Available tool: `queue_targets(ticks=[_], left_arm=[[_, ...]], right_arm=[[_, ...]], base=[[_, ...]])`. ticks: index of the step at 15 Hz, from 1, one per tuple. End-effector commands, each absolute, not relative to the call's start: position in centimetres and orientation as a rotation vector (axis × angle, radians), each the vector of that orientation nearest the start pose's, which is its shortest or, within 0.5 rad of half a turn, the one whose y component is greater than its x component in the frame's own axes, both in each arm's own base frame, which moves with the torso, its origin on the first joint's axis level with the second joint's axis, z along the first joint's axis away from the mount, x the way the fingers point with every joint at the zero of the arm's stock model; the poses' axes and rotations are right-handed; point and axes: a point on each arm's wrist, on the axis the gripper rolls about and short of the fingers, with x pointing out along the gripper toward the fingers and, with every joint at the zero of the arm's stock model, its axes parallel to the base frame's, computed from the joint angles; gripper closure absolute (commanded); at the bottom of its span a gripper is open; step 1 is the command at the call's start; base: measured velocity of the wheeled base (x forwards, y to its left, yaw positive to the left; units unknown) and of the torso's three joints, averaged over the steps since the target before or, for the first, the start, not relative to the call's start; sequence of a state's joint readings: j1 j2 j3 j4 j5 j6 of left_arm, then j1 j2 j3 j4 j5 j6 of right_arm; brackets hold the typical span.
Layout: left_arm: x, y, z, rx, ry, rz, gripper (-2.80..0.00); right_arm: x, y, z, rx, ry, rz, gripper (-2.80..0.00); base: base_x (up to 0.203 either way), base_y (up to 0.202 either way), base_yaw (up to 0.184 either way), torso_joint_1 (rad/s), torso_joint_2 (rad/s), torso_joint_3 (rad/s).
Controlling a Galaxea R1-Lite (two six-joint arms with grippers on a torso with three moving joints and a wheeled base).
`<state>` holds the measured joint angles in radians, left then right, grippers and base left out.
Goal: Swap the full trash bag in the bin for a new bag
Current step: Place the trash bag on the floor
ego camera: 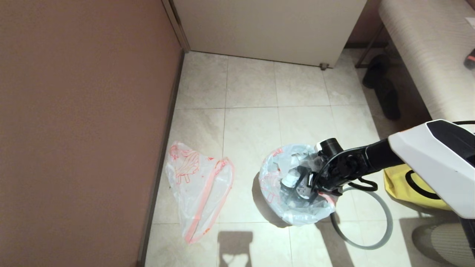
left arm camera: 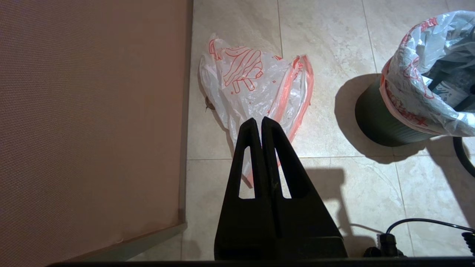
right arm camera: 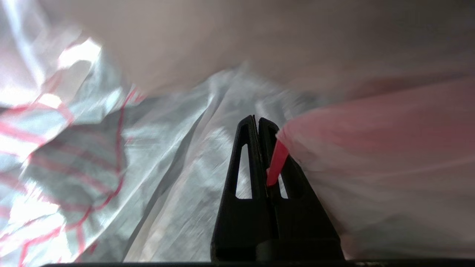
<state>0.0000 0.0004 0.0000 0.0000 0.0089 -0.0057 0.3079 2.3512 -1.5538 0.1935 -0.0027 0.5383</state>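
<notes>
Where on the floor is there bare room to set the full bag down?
Free: tiles between the new bag and the bin, and towards the cabinet. Crowded: right of the bin, with grey hoop, yellow bag and right claw.

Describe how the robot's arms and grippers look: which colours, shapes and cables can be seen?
The right arm has a glossy white shell with a black panel, then a slim black forearm with a round black cylinder and looping black cables near the wrist. The left gripper and right gripper look the same: two matte black, tapering triangular fingers, each with a long slot cut through.
</notes>
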Motion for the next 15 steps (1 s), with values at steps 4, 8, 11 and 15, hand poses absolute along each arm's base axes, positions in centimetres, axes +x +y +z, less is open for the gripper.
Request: queue_targets(ticks=[4,8,11,15], left_arm=[[-2.3,0.0,7.5,-0.006,0.0,0.009,0.0],[-2.3,0.0,7.5,-0.006,0.0,0.009,0.0],[-2.3,0.0,7.5,-0.006,0.0,0.009,0.0],[-2.3,0.0,7.5,-0.006,0.0,0.009,0.0]], right_arm=[[40.0,12.7,10.3,0.34,1.002,0.004,0.0],[38.7,12.8,11.2,0.336,1.01,0.017,0.0],[37.8,13.7,11.6,0.327,1.011,0.041,0.0],[36.4,13.2,14.1,0.419,1.0,0.128,0.0]], base=[[0.0,0.0,0.0,0.0,0.0,0.0],[0.0,0.0,0.0,0.0,0.0,0.0],[0.0,0.0,0.0,0.0,0.0,0.0],[0.0,0.0,0.0,0.0,0.0,0.0]])
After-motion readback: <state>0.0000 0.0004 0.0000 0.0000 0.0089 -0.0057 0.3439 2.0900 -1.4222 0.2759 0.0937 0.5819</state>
